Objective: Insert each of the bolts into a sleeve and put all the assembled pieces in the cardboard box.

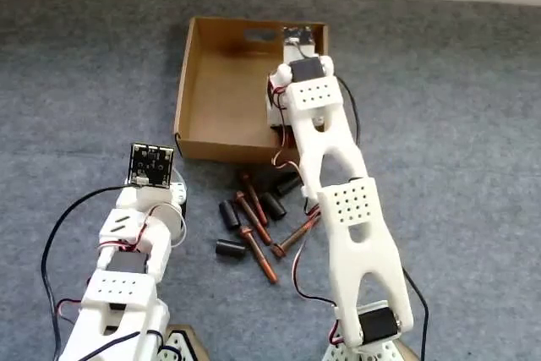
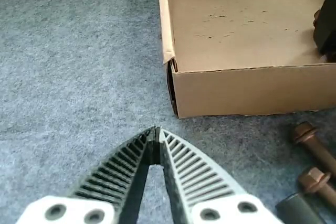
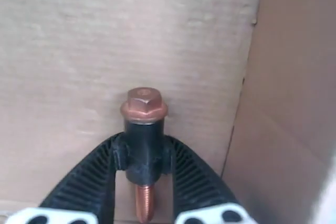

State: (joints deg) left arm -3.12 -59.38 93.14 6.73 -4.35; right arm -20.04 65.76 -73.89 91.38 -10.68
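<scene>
The right fingers (image 3: 94, 177) grasp a black sleeve (image 3: 143, 153) from both sides. Its copper bolt (image 3: 144, 104) has its head past the tips and its thread toward the wrist, inside the cardboard box (image 3: 283, 103) near a corner. The left fingers (image 2: 184, 166) are clenched empty above the bench (image 2: 63, 51), just before the box. The high view adds loose bolts (image 1: 258, 255) and sleeves (image 1: 229, 214) between the arms.
</scene>
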